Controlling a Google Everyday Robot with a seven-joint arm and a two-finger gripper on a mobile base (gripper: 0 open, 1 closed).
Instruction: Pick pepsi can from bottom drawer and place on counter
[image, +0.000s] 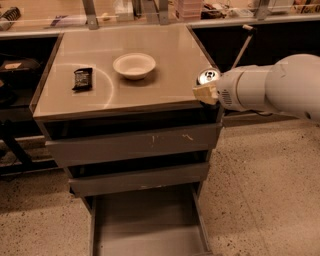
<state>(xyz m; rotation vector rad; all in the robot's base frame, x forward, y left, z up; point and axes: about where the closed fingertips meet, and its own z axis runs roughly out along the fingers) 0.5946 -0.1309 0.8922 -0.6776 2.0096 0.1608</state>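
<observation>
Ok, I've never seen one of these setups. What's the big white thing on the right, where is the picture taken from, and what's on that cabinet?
The white tube coming in from the right is a robot arm; its mobile base is out of view. At its tip is the gripper, a two-finger clamp, at the right front corner of the counter. It is shut on the pepsi can, of which mainly the silver lid shows. There is only one camera, looking down at the cabinet from the front; where it is mounted is not known. On the counter lie a white bowl and a black snack packet. Below, the bottom drawer is pulled open.
</observation>
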